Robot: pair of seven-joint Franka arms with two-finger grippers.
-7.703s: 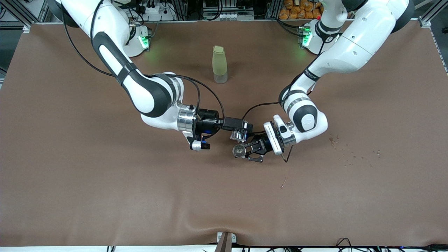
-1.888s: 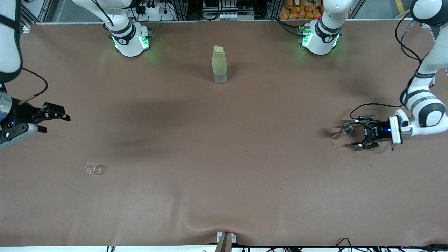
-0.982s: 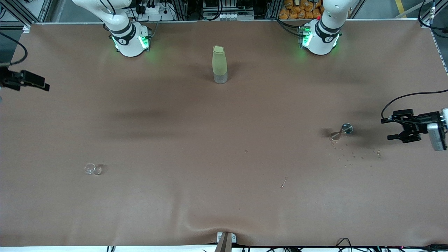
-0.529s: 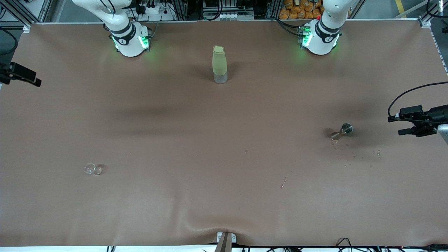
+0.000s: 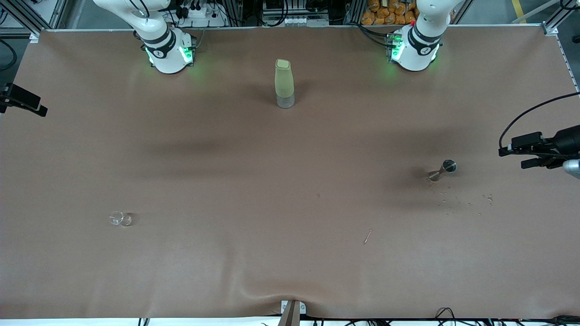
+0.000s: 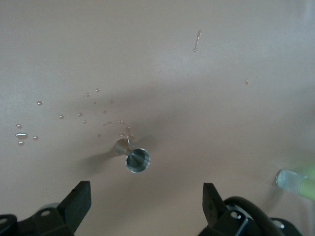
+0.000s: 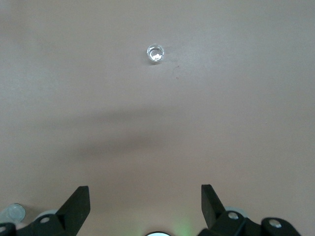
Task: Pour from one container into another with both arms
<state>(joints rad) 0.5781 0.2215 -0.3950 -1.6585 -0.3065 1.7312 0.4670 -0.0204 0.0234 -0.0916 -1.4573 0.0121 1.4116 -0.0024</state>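
Observation:
A small metal jigger stands on the brown table toward the left arm's end, with spilled droplets beside it. A small clear glass sits toward the right arm's end, nearer the front camera than the jigger. My left gripper hangs open and empty over the table's edge at its own end. In the left wrist view its fingers stand wide apart, with the jigger below them. My right gripper is open and empty at its table edge, and the glass shows small in its wrist view.
A tall pale-green bottle with a clear base stands mid-table between the two arm bases; it also shows in the left wrist view. A thin streak of liquid lies nearer the front camera than the jigger. The cloth bulges at the front edge.
The left gripper let go of the jigger and drew back to its table end. The right gripper withdrew to its own edge. The bottle stays put.

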